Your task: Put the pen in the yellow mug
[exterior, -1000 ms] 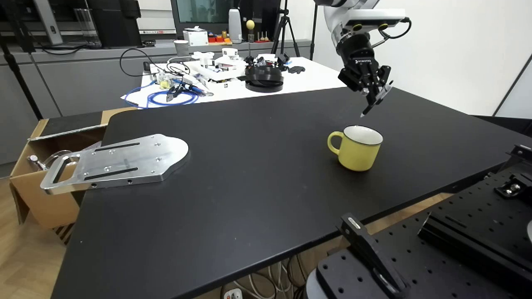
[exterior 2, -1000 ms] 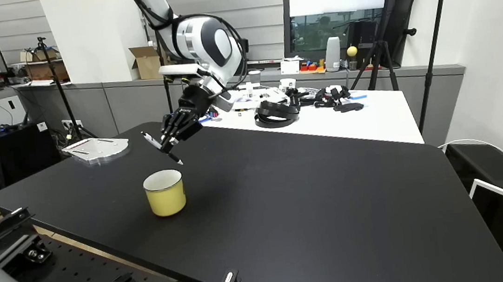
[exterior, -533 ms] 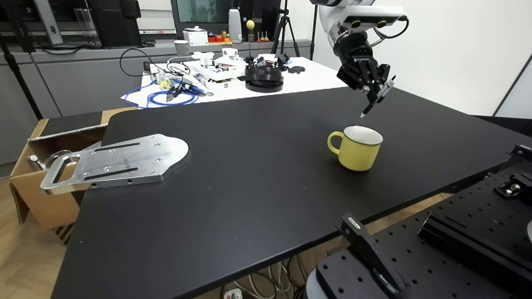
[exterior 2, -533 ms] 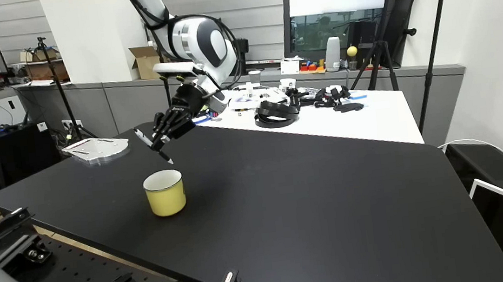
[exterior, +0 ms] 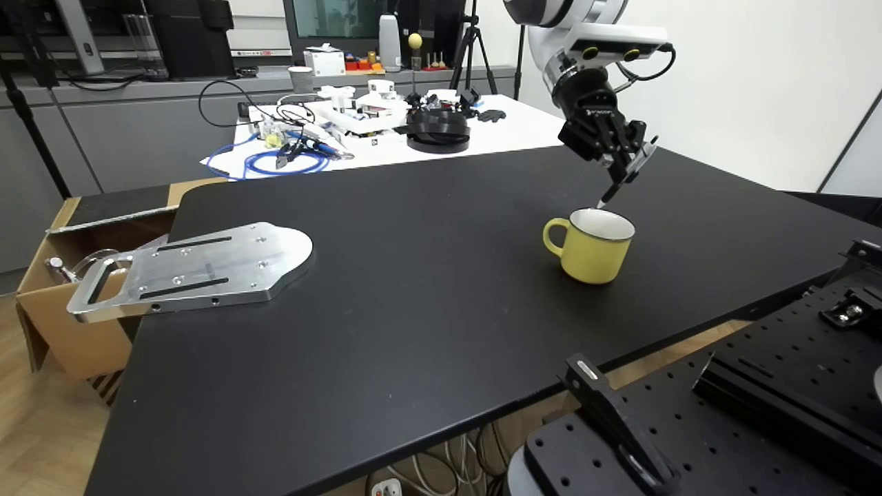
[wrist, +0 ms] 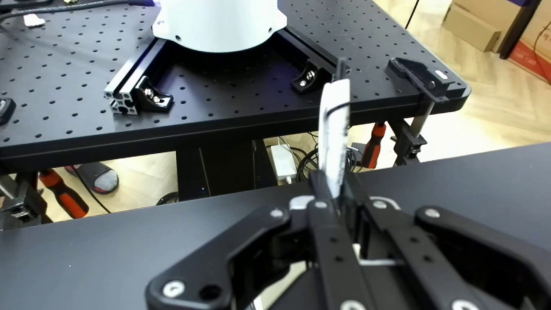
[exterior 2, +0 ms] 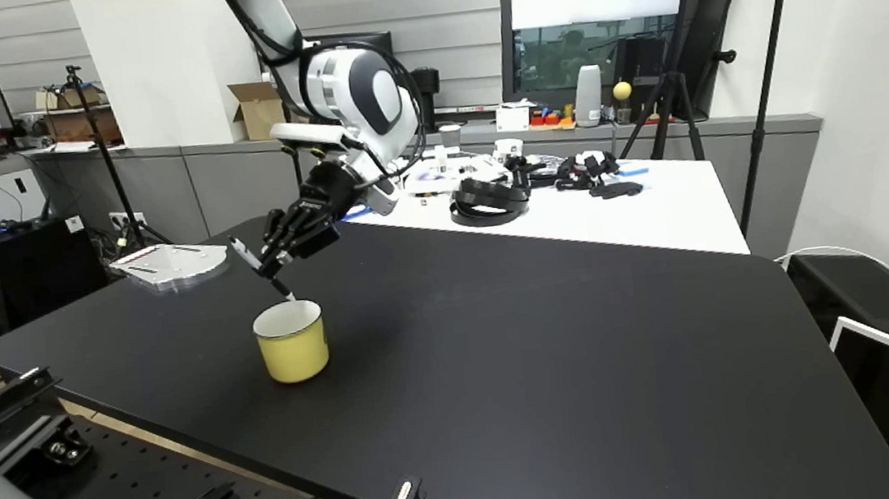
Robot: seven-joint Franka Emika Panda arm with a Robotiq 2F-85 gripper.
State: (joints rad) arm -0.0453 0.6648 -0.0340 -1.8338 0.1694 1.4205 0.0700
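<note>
The yellow mug [exterior: 594, 258] stands upright on the black table in both exterior views [exterior 2: 295, 356], its opening up. My gripper [exterior: 628, 165] is above and behind it, shut on a white and black pen [exterior: 643, 156]. The pen is tilted, its dark end [exterior 2: 281, 287] pointing down. In both exterior views its lower tip meets the mug's far rim; I cannot tell whether it touches or is over the opening. In the wrist view the pen's white part [wrist: 334, 129] stands up between the fingertips of the gripper [wrist: 337, 189]. The mug is not clearly visible there.
A silver metal plate with a handle [exterior: 207, 265] lies at the table's far side from the mug. The black perforated robot mount [wrist: 241, 107] borders the table beyond a gap. A white table with clutter [exterior 2: 614, 215] stands behind.
My gripper has shifted left in the exterior view showing the whole arm, together with the pen. The pen's tip has come to the mug's far rim in both exterior views. The mug stays still.
</note>
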